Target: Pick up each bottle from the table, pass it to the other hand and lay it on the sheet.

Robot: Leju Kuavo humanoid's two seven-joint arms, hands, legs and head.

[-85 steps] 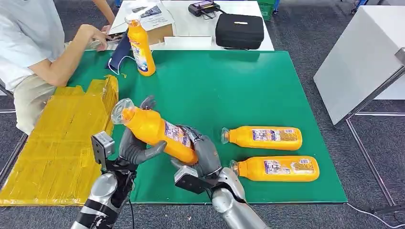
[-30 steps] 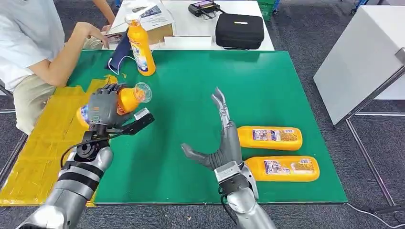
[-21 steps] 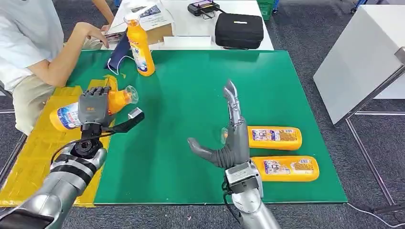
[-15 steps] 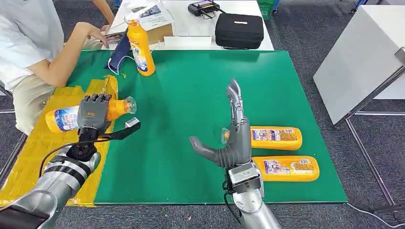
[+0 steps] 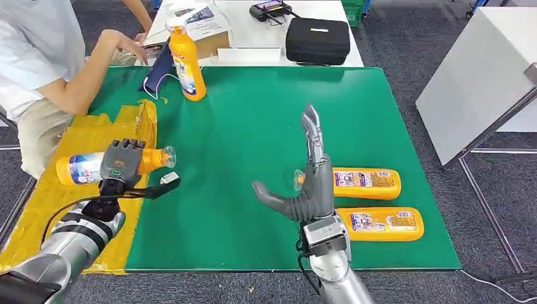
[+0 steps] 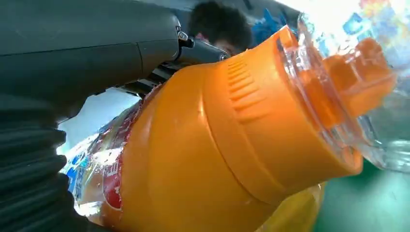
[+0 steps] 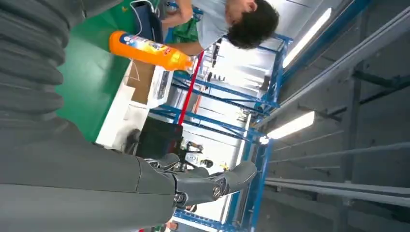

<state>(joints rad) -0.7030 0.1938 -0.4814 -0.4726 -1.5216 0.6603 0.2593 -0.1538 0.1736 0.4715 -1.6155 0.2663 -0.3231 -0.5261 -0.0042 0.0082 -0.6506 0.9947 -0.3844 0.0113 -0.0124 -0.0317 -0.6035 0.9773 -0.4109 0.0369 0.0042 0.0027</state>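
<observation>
No text could be read. The standing bottle (image 5: 185,60) carried a blue-and-white label, its print too small to make out. The two bottles lying on the green table (image 5: 253,139), the farther one (image 5: 364,183) and the nearer one (image 5: 379,223), bore labels with blurred coloured print. The bottle held in the left hand (image 5: 120,166) showed a blue and white label (image 5: 79,168); in the left wrist view that label (image 6: 104,169) showed red and blue marks, unreadable.
</observation>
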